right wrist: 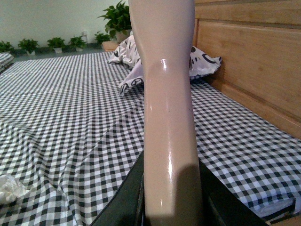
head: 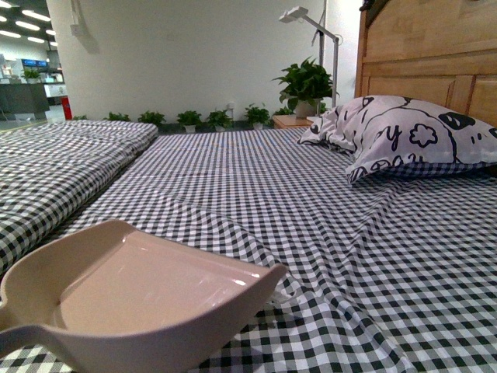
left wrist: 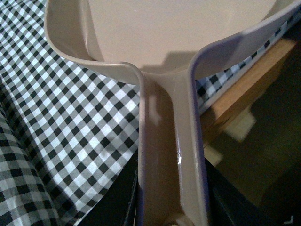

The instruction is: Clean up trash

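The beige dustpan (head: 147,299) is empty and sits low over the checked bed sheet at the front left. My left gripper (left wrist: 171,207) is shut on the dustpan's handle (left wrist: 169,155). My right gripper (right wrist: 171,207) is shut on the beige brush handle (right wrist: 167,113), which stands up through the right wrist view; its bristles are out of view. The trash, a small crumpled wad of white tissue (right wrist: 10,189), lies on the sheet at the edge of the right wrist view, apart from the brush. A bit of it shows in the front view, just past the dustpan's right edge.
A black-and-white patterned pillow (head: 408,136) lies at the back right against the wooden headboard (head: 435,54). A second checked bed (head: 54,155) is at the left. Potted plants (head: 304,85) and a lamp stand beyond. The bed's wooden edge (left wrist: 244,99) shows beside the dustpan.
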